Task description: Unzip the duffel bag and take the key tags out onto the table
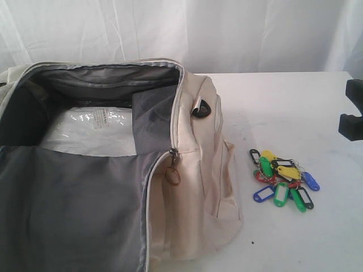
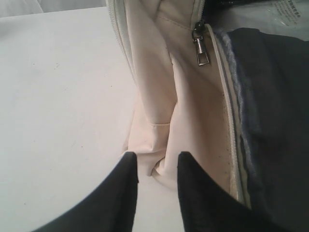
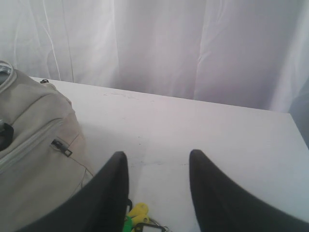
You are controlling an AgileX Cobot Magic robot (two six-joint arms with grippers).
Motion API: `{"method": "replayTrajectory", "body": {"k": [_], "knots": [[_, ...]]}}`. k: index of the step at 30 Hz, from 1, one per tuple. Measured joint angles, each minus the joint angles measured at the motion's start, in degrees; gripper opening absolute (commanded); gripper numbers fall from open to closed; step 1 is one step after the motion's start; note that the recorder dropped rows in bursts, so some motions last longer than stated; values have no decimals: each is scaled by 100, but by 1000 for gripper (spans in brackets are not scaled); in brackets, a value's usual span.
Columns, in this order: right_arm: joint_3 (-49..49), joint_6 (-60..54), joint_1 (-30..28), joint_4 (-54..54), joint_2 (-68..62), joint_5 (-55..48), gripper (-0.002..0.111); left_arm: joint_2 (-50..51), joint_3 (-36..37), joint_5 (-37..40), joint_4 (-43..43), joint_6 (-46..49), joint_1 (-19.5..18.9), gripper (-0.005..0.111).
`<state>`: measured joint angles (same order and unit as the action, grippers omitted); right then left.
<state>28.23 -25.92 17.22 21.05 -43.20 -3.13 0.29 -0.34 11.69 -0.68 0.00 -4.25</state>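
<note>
While the duffel bag (image 1: 193,187) sits unzipped wide, key tags (image 1: 283,178) heaped on the table (image 1: 295,238) at its 3 o'clock, right gripper (image 3: 157,153) spread empty, left gripper (image 2: 157,156) parted, nothing held

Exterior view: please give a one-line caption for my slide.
Unzipped duffel bag on the white table, key tags lying beside it, right gripper open.
</note>
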Motion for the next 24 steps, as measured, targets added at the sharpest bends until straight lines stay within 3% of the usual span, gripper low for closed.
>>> {"method": "replayTrajectory", "body": {"k": [18, 24], "knots": [[-2, 0, -26, 0, 170, -23, 39, 0, 0, 0, 0, 0, 0, 34], [-12, 0, -550, 9, 1207, -687, 39, 0, 0, 0, 0, 0, 0, 34]]}}
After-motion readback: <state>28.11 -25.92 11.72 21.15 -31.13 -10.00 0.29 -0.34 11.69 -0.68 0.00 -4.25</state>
